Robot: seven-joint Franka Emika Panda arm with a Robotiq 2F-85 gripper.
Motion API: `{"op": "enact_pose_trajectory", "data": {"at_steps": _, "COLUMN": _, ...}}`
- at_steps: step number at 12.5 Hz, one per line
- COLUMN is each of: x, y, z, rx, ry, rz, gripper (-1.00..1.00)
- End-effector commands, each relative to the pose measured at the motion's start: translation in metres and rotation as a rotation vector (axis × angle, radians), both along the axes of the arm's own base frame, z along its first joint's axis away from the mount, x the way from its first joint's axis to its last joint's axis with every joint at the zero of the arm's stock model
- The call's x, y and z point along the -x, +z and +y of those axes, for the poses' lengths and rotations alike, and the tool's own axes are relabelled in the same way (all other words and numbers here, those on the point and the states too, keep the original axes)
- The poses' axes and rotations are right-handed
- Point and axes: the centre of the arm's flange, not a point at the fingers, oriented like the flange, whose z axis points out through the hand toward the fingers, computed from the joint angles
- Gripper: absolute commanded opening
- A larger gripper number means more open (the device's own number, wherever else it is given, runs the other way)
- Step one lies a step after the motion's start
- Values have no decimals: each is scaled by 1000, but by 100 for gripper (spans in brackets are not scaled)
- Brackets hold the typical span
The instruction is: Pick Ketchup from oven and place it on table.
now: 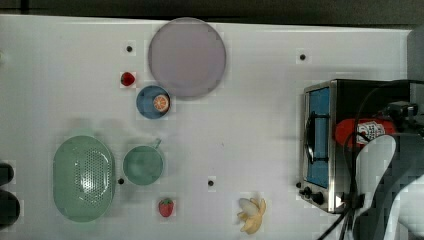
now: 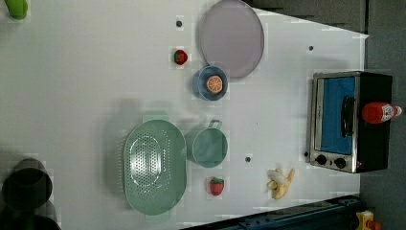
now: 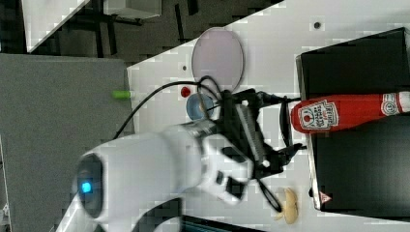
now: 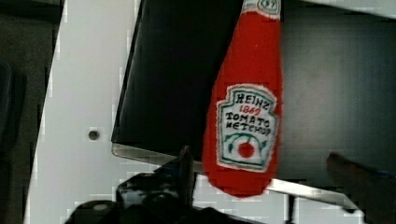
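The small red ketchup bottle (image 4: 246,116) with its white shield label lies on its side on the black top of the boxy silver toaster oven (image 1: 320,145), which stands on the white bench (image 1: 240,130). The jaws stand wide apart, empty, flanking the bottle's base.

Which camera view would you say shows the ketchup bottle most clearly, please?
The wrist view: the ketchup lies large there on the oven, its label readable. The right view shows its whole length, the top view has the arm covering part of it, and the left view shows it small.
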Motion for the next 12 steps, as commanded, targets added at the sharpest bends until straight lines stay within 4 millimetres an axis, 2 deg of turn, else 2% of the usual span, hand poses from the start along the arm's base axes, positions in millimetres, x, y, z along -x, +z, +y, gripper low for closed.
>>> {"op": "enact_pose_trajectory", "data": {"at_steps": 1, "x": -7, "y": -30, "z": -25, "rx": -25, "ry": -97, "rz": -14, "gripper": 100}}
{"op": "enact_pose_trajectory", "data": {"at_steps": 5, "x": -7, "y": -77, "z": -40, "rx": -70, "ry": -164, "rz": 29, "gripper": 100}}
{"op": "enact_pose_trajectory", "data": {"at_steps": 10, "x": -10, "y": -98, "z": -42, "rx": -90, "ry": -187, "rz": 41, "gripper": 100}}
{"op": "enact_pose_trajectory", "data": {"at_steps": 11, "x": -9, "y": -101, "z": -44, "rx": -90, "ry": -192, "rz": 46, "gripper": 92}}
{"op": "enact_pose_trajectory", "data": {"at_steps": 12, "x": -9, "y": -106, "z": -44, "rx": -90, "ry": -193, "rz": 54, "gripper": 68}}
